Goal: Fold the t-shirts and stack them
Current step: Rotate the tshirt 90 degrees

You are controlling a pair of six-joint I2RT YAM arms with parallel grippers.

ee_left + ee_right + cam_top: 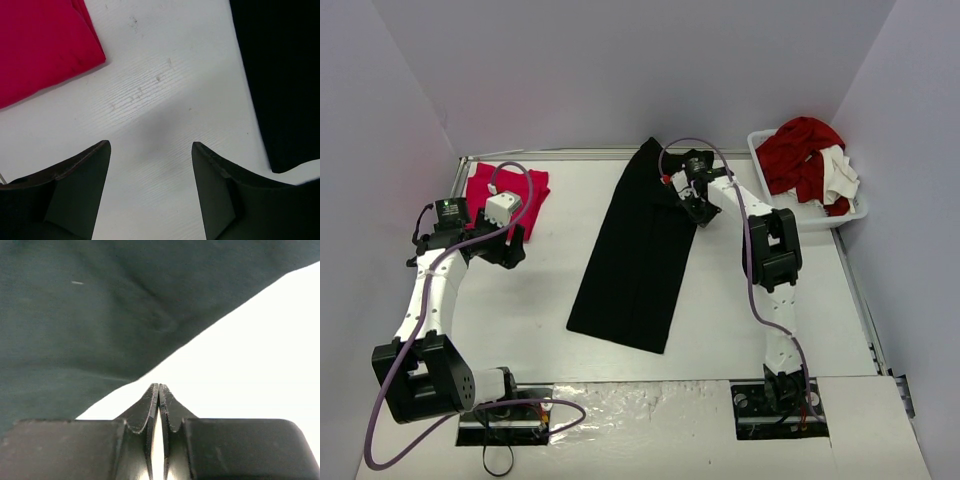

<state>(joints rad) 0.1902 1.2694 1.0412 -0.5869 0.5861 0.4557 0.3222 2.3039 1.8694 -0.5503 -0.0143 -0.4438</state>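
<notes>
The black t-shirt (pixel 640 245) lies in a long narrow strip, folded lengthwise, in the middle of the table; it also shows in the right wrist view (pixel 100 315) and the left wrist view (pixel 285 75). The pink-red t-shirt (pixel 505 190) lies folded at the far left and shows in the left wrist view (pixel 40 45). My left gripper (pixel 512 252) is open and empty above bare table (pixel 150 145), between the two shirts. My right gripper (pixel 690 207) is shut and empty, its tips (pixel 159 386) just off the black shirt's upper right edge.
A white basket (pixel 850 215) at the back right holds red cloth (pixel 800 150) and white cloth (pixel 838 175). Grey walls close in the table on three sides. A purple cable runs along each arm.
</notes>
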